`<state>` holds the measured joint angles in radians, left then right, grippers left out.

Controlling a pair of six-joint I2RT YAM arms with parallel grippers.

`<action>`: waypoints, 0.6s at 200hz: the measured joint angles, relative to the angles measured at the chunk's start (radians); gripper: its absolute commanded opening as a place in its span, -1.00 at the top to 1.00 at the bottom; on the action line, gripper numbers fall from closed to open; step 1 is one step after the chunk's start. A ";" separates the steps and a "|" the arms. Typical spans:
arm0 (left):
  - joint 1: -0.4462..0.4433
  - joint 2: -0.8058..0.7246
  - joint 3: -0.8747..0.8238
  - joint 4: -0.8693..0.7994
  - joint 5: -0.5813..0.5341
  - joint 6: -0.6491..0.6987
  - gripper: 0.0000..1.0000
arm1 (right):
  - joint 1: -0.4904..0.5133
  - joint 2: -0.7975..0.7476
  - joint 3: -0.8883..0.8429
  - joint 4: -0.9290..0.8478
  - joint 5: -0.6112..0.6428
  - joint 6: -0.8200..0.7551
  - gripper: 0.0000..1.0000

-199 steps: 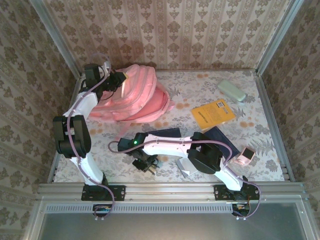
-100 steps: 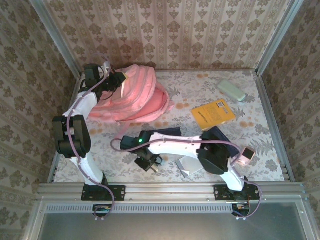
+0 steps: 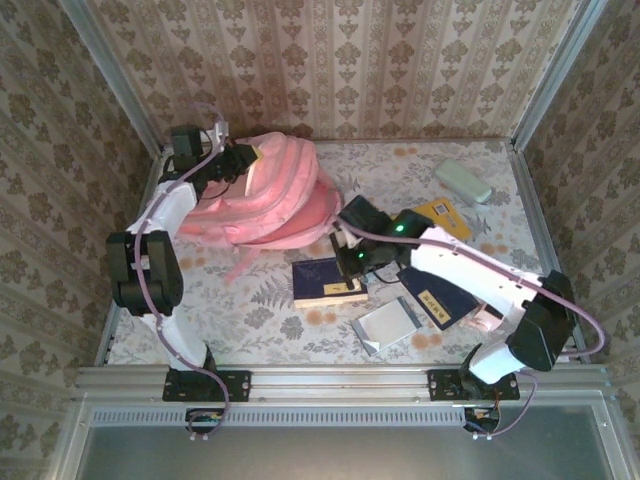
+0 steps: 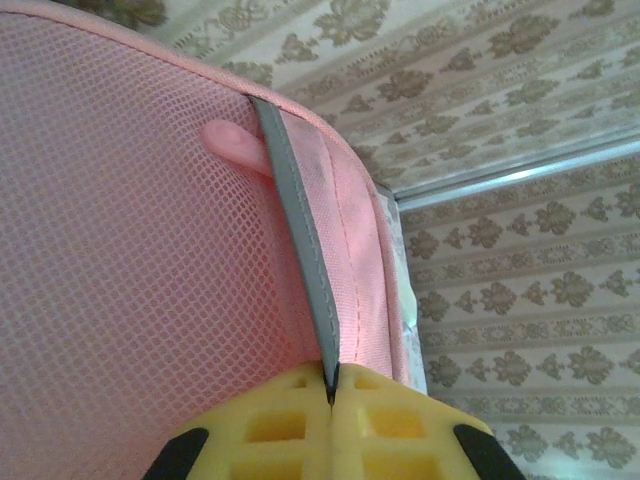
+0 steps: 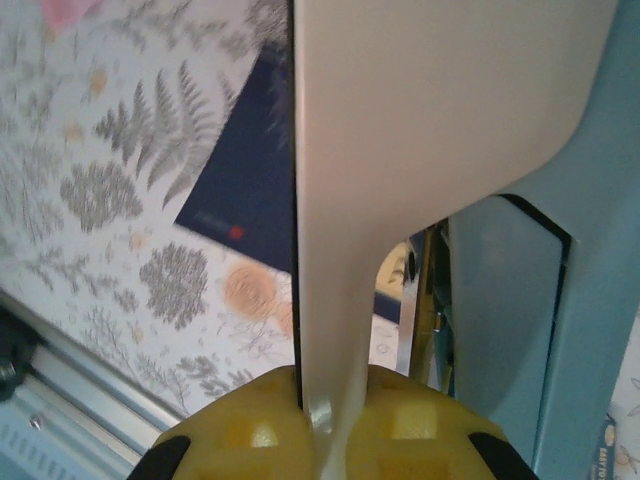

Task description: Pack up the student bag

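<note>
1 student bag (image 3: pixel 285 190), left fingers (image 4: pixel 270 432) pinching rim

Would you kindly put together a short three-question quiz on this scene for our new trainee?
1. True or false: the left gripper is shut on a grey strip of the pink backpack.
2. Which lies closest to the right gripper? A mint case; B dark blue book; C yellow book.
3. Fill in: the right gripper is ___ on a thin pale sheet.
Key: 1 true; 2 B; 3 shut.
</note>
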<state>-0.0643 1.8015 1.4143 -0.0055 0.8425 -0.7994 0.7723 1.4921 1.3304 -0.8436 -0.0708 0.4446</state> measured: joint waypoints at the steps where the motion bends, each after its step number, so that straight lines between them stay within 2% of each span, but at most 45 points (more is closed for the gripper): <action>1: -0.001 0.000 0.000 0.000 0.000 -0.001 1.00 | -0.004 -0.002 -0.002 0.003 -0.004 0.002 1.00; 58: -0.028 -0.058 0.000 0.063 0.049 -0.105 1.00 | -0.220 -0.031 -0.058 0.195 -0.201 0.129 1.00; 120: -0.027 -0.132 -0.021 0.090 0.101 -0.156 1.00 | -0.295 0.081 0.014 0.417 -0.311 0.298 1.00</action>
<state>-0.0917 1.6691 1.3933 0.0849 0.9432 -0.9558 0.4774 1.5730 1.3445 -0.4263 -0.3813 0.7422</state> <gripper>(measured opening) 0.052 0.096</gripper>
